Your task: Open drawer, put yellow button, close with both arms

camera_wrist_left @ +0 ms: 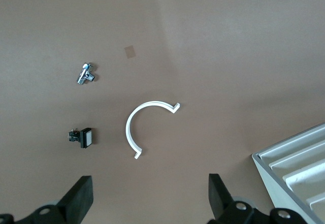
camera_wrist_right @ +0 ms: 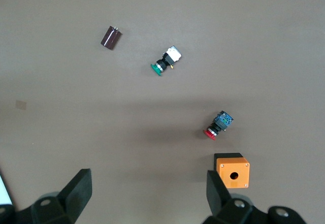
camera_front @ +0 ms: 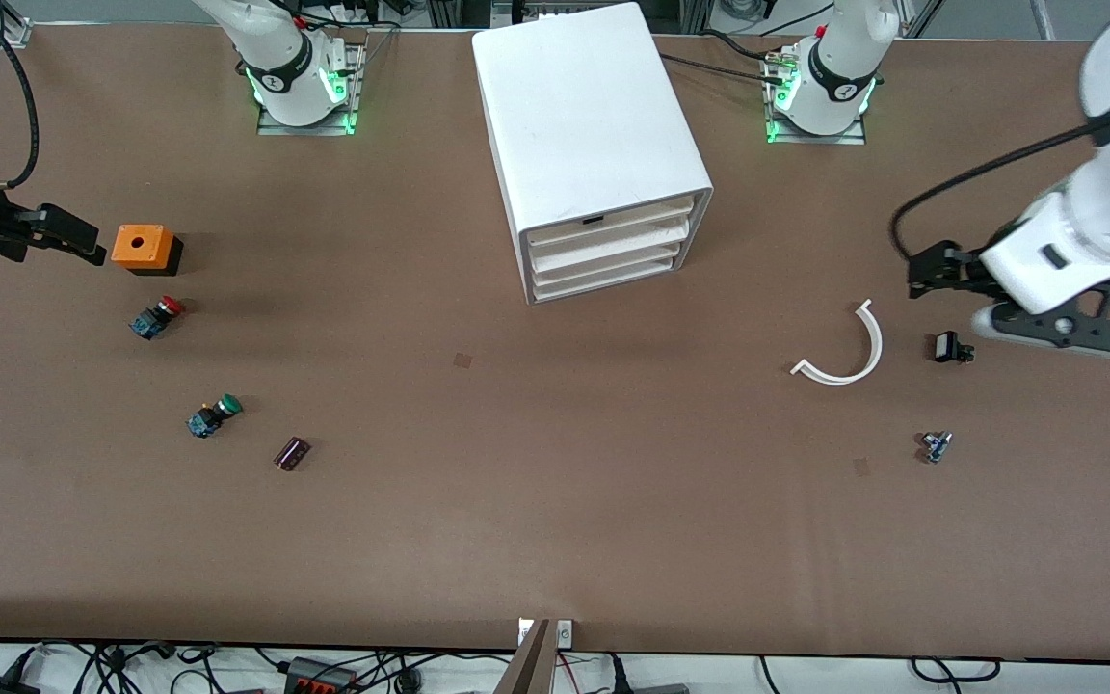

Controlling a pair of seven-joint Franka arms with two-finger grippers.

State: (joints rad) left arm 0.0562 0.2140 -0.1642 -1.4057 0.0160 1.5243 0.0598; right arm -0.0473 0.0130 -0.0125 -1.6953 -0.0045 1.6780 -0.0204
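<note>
Drawer (camera_front: 632,216), the top tray of the white cabinet (camera_front: 584,106), sits shut, its inside hidden.

Nearest the camera lie a dark capacitor (camera_front: 292,453) and a small metal part (camera_front: 936,445) too small to identify. Farther back come the green-capped button (camera_front: 214,415), a white arc (camera_front: 844,352), a black switch (camera_front: 947,347), the red-capped button (camera_front: 156,317) and an orange box (camera_front: 144,249).

The left gripper (camera_front: 919,281) hangs open and empty above the table near the switch. The right gripper (camera_front: 92,247), open and empty, is high above the table near the orange box, its arm cut off at the view's edge.
</note>
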